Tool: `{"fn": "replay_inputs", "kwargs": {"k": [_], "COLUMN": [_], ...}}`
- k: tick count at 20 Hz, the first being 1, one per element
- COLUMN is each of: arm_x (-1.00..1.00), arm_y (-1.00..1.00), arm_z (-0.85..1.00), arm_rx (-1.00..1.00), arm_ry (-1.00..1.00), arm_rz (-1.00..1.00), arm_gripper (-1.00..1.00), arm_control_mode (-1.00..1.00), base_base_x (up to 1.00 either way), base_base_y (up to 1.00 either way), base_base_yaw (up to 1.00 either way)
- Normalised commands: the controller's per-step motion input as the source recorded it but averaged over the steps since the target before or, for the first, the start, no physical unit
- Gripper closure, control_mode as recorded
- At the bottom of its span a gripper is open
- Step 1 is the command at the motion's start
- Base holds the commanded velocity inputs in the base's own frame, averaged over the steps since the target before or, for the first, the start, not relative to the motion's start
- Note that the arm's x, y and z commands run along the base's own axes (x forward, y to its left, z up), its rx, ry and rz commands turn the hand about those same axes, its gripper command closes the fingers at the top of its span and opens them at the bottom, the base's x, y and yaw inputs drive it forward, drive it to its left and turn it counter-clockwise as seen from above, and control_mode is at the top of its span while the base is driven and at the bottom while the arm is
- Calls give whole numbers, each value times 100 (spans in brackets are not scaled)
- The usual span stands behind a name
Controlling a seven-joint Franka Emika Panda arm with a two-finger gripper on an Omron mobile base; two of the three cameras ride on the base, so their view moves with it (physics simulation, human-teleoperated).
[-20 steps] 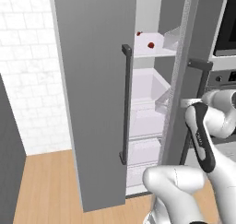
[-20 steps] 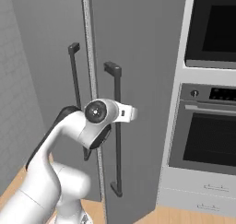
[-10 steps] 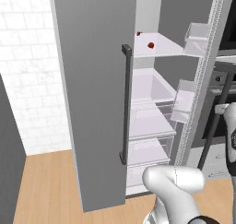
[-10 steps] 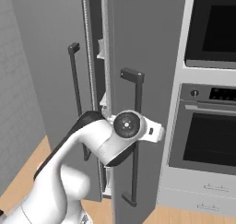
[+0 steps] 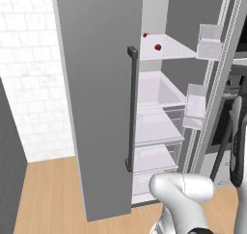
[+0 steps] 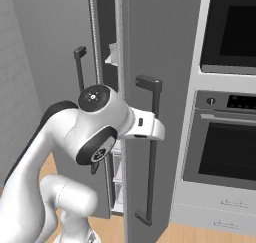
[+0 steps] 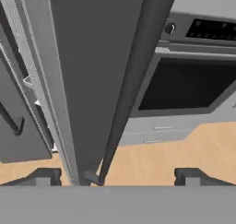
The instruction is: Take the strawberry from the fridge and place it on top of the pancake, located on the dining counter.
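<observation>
From behind on the left, the tall grey two-door fridge (image 5: 101, 84) stands with its right door swung out, baring white shelves and clear drawers. A small red strawberry (image 5: 157, 47) sits on the top glass shelf (image 5: 169, 47), with another red speck further back that I cannot make out. From the right side, the interior is mostly hidden; there the white arm reaches against the edge of the opened door, beside its long dark vertical bar handle (image 6: 152, 157). Looking along the hand, the two-finger gripper (image 7: 115, 176) has its jaws spread wide, straddling that handle's upper part without pinching it. A built-in black-glass oven (image 7: 189, 87) sits just right.
</observation>
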Motion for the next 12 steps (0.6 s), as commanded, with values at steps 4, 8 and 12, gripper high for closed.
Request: {"fn": "replay_inputs", "kwargs": {"k": [4, 8, 12], "arm_x": [-8, 0, 3], "arm_y": [87, 65, 72], "arm_z": [28, 4, 20], "arm_rx": [-42, -40, -40], "arm_ry": [34, 40, 31], "arm_rz": [11, 24, 44], "arm_gripper": [-100, -100, -100], "arm_control_mode": [-100, -100, -100], "base_base_x": [0, 0, 0], "base_base_y": [0, 0, 0], "base_base_yaw": [0, 0, 0]}}
